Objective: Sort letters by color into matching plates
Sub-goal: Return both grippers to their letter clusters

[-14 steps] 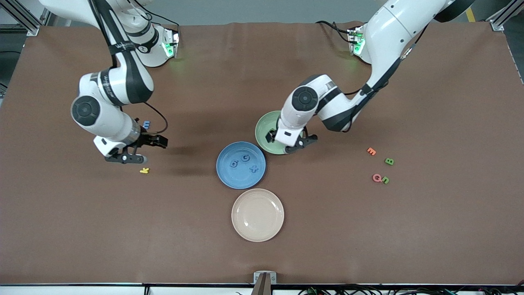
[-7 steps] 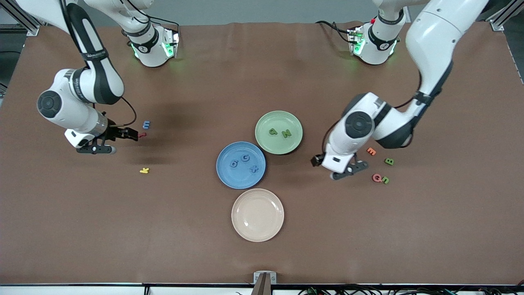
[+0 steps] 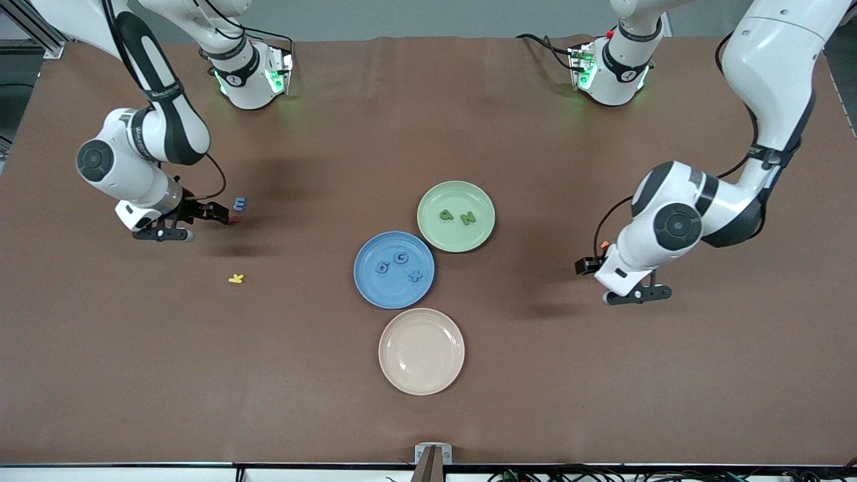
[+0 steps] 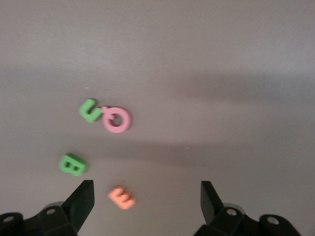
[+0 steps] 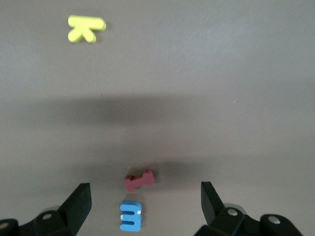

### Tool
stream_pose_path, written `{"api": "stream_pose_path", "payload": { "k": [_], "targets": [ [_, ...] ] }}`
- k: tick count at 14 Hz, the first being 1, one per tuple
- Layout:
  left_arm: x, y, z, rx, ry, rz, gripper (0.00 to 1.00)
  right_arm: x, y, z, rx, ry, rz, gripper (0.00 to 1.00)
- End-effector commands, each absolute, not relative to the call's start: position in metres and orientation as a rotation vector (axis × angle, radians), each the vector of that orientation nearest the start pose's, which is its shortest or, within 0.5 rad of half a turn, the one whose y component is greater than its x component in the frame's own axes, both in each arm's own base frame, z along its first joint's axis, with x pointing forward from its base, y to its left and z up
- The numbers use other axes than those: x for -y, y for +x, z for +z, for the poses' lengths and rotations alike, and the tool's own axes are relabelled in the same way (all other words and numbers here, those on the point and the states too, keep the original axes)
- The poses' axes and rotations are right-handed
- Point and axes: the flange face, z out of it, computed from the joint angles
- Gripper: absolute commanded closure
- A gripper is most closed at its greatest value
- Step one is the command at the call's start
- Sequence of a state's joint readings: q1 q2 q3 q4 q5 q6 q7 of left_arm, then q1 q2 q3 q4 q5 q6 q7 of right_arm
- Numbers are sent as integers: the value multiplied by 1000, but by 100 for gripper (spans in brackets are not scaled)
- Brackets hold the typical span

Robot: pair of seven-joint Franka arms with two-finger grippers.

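The blue plate [image 3: 367,284] holds three blue letters [image 3: 400,258]. Touching it, the green plate [image 3: 462,239] holds a green a [image 3: 446,215] and a green N [image 3: 468,217]. My right gripper [image 3: 219,216] is open and low over a blue E [image 5: 131,216] and a red letter [image 5: 139,180], both between its fingers [image 5: 81,199]. My left gripper [image 4: 146,199] is open over the letters at the left arm's end. An orange letter [image 4: 121,197] lies between its fingers, with a green B [image 4: 74,164] and a green u [image 4: 89,110] just outside them. In the front view that arm hides these letters.
A cream-pink plate [image 3: 421,351] lies nearer the front camera than the blue plate. A pink letter [image 4: 117,119] touches the green u. A yellow letter [image 3: 236,278] lies nearer the front camera than the blue E [image 3: 239,203].
The left arm swung from over the green plate to over the letters at its own end of the table. The right arm pulled back toward its end and came to the blue E.
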State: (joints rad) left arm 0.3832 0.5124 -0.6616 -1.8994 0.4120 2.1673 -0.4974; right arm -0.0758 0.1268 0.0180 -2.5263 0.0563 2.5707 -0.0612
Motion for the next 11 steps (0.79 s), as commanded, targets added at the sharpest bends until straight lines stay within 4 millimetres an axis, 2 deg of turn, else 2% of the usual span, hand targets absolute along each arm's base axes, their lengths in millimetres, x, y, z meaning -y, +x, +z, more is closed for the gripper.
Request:
{"api": "stream_pose_path", "payload": {
  "k": [1, 4, 7, 11],
  "targets": [
    [111, 587, 281, -185, -3038, 144, 4, 17, 431, 216, -97, -3107, 120, 2],
    [106, 588, 284, -307, -3028, 143, 4, 10, 420, 209, -109, -3107, 157, 3],
    [102, 587, 283, -362, -3020, 160, 4, -5, 412, 202, -106, -3110, 190, 4],
    [96, 584, 280, -434, -3010, 181, 4, -5, 413, 199, -104, -3112, 168, 5]
  ]
}}
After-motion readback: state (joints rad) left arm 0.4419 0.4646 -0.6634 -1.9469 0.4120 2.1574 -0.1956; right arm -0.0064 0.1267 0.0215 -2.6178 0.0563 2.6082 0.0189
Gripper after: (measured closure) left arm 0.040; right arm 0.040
